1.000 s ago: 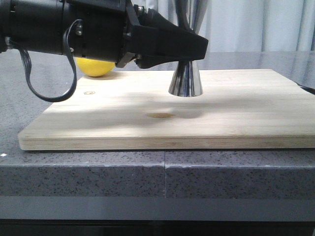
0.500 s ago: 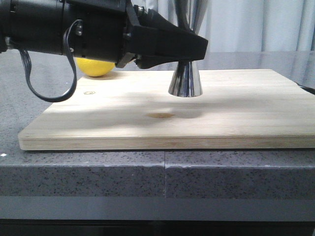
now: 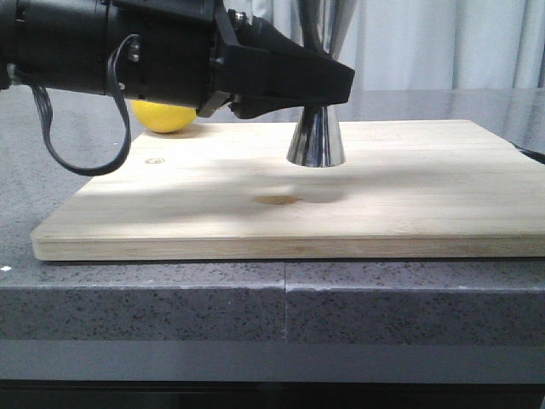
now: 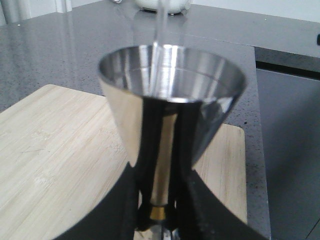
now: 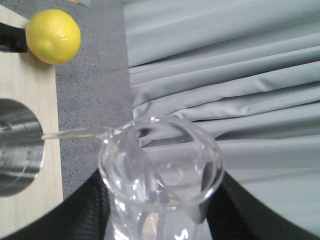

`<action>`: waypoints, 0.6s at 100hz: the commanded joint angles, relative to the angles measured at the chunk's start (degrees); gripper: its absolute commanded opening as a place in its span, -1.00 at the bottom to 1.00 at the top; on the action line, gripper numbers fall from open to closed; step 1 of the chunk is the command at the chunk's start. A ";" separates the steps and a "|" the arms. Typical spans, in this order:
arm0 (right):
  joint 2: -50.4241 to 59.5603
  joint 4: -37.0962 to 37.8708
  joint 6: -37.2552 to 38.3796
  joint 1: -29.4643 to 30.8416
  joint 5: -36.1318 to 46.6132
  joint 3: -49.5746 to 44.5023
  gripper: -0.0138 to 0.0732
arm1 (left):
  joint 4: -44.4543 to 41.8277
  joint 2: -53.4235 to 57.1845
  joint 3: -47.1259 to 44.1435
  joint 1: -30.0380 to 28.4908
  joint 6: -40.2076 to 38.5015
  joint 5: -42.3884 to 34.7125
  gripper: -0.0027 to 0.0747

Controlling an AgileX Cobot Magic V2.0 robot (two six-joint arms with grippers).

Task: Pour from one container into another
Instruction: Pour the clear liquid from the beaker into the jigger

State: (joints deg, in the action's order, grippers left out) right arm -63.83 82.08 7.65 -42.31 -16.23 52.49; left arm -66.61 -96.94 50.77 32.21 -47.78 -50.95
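The left tool (image 3: 328, 85) reaches in from the left in the front view and is clamped on the narrow waist of the steel jigger (image 3: 316, 141), its black fingers (image 4: 192, 200) pressed against both sides just above the gold ring. The jigger stands upright, and its lower cone looks to sit a little above the wooden board (image 3: 409, 196), with a soft shadow beneath it. The board lies on the grey speckled worktop (image 3: 170, 298). A lemon (image 3: 162, 117) rests on the board, near its far left corner, partly hidden by the left arm.

In the right wrist view, the right tool (image 5: 160, 210) grips the clear glass beaker (image 5: 160, 170) between its 2 dark fingers (image 5: 87, 210). The beaker is tipped, its lip toward the jigger's open cup (image 5: 17, 147), and a thin clear stream (image 5: 75, 133) runs from the lip into that cup. In the left wrist view the stream (image 4: 161, 30) falls as a pale line into the upper cone. Grey curtains (image 5: 225, 65) hang behind.
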 commanded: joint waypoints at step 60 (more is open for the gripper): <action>1.04 5.26 -0.38 -0.16 0.55 2.07 -0.06 | 3.17 2.73 1.65 -0.23 -0.42 -3.23 -0.99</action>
State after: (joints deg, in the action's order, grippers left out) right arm -63.83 84.87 7.59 -42.31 -16.01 52.49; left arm -66.61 -96.94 50.77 32.11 -47.78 -50.84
